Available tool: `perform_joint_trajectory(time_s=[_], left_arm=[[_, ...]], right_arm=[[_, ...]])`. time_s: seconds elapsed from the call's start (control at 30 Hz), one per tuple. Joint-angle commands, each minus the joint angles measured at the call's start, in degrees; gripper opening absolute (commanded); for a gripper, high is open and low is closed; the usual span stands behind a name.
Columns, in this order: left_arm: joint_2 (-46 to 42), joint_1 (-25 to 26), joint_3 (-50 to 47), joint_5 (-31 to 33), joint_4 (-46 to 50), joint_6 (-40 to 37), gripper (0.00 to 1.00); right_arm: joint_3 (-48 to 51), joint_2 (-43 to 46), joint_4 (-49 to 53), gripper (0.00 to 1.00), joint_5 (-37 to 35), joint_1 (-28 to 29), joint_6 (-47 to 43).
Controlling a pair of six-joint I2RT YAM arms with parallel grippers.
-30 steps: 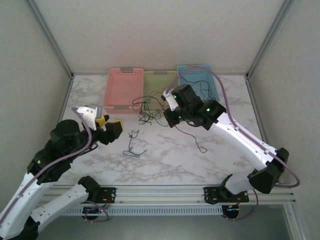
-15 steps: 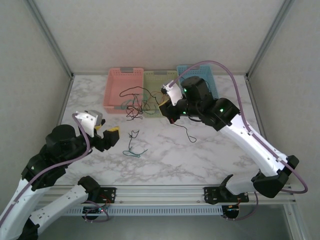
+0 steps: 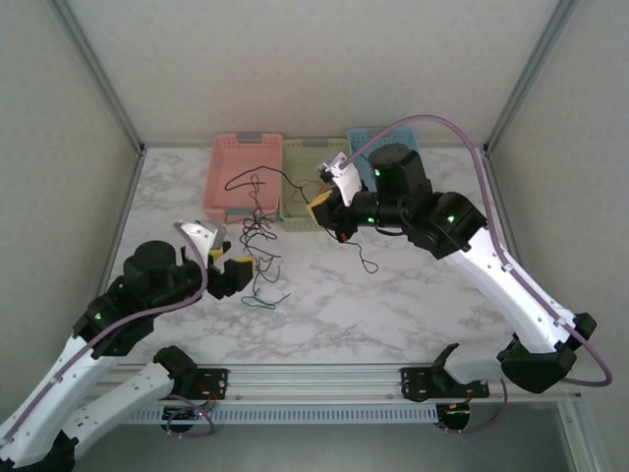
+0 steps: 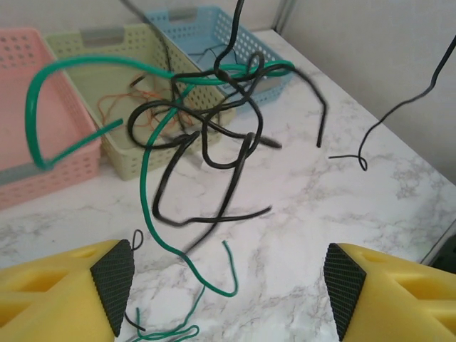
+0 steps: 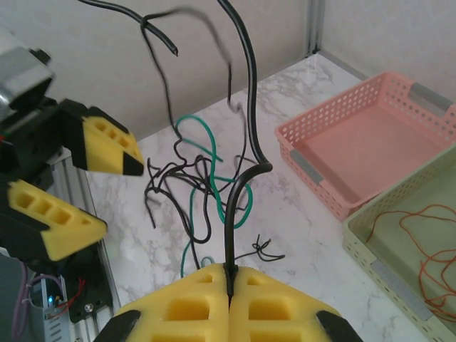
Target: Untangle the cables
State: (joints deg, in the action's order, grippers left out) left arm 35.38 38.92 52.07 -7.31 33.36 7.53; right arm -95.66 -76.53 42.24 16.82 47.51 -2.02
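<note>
My right gripper (image 5: 229, 274) is shut on a black cable (image 5: 246, 107) and holds it up above the table. From it hangs a knot of black and green cables (image 3: 257, 231), swinging in the air in front of the pastel baskets. In the left wrist view the same tangle (image 4: 206, 135) dangles just ahead of my left gripper (image 4: 228, 285), whose jaws stand wide apart with nothing between them. My left gripper (image 3: 236, 267) sits a little lower than the right, beside the tangle. A green cable (image 3: 267, 298) lies looped on the marble below.
A pink basket (image 3: 246, 175), a pale green basket (image 3: 295, 211) and a blue basket (image 3: 393, 138) stand in a row at the back. A thin orange-red wire (image 5: 420, 228) lies in the green one. Bare marble table (image 3: 413, 305) stretches to the right.
My right gripper has risen and drawn back toward the baskets, lifting the tangle off the table. My left arm has come down a little, beside the hanging cables.
</note>
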Motion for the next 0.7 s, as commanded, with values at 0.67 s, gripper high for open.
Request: perform_joint_trajectory(time_s=[0.67], left_arm=[[3.30, 0.20, -6.95, 0.72, -27.93, 0.61, 0.70]], right_arm=[[0.52, -1.25, -4.37, 0.00, 6.04, 0.48, 6.26]])
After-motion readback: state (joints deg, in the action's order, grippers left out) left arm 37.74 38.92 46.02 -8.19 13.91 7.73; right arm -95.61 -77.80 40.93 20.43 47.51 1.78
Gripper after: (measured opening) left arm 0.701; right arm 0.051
